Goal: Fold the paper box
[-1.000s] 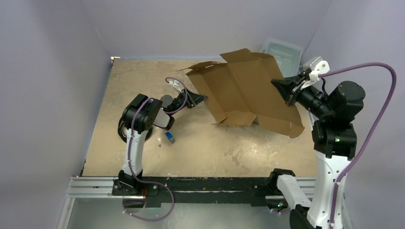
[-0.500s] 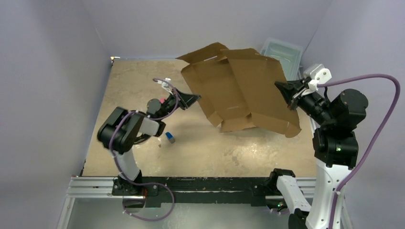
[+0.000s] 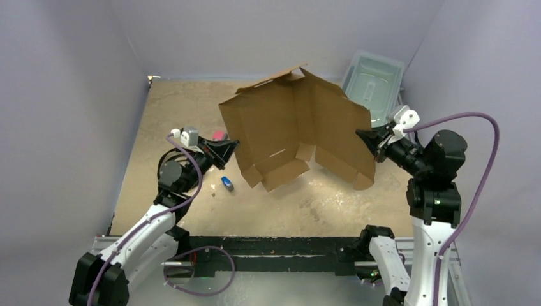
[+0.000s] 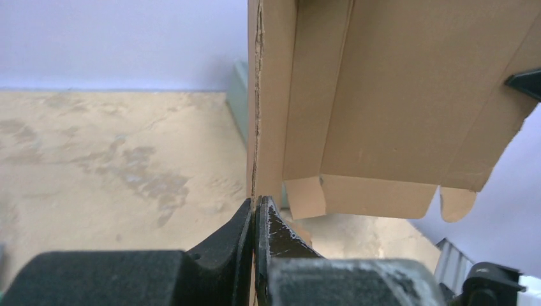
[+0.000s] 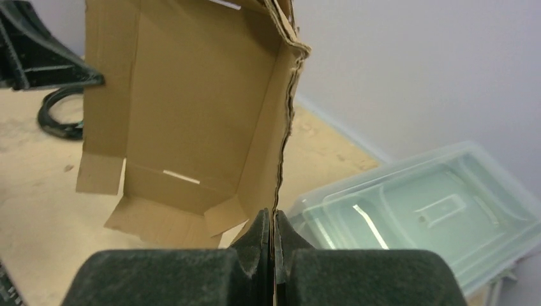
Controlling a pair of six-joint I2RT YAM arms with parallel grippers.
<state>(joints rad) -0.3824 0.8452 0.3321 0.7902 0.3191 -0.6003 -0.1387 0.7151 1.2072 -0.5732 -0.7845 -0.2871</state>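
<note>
Cardboard of the paper box (image 3: 290,124) is held up between the two grippers in the top external view, its panels bent into a V along a middle crease. The left gripper (image 3: 233,145) is closed on the sheet's left edge and the right gripper (image 3: 365,137) on its right edge. A small blue object (image 3: 227,184) lies on the table (image 3: 319,204) just below the left gripper, and a clear lidded bin (image 3: 373,75) is seen beyond the right gripper.

In the left wrist view, the jaws of the left gripper (image 4: 256,209) are clamped on the thin edge of the paper box (image 4: 383,95), which rises straight ahead of the fingers, end flaps hanging to their right.

In the right wrist view, the right gripper (image 5: 274,222) is pinched shut on the opposite edge of the paper box (image 5: 185,95); the sheet spreads to the left of the fingers, and the clear lidded bin (image 5: 421,210) sits to their right.
</note>
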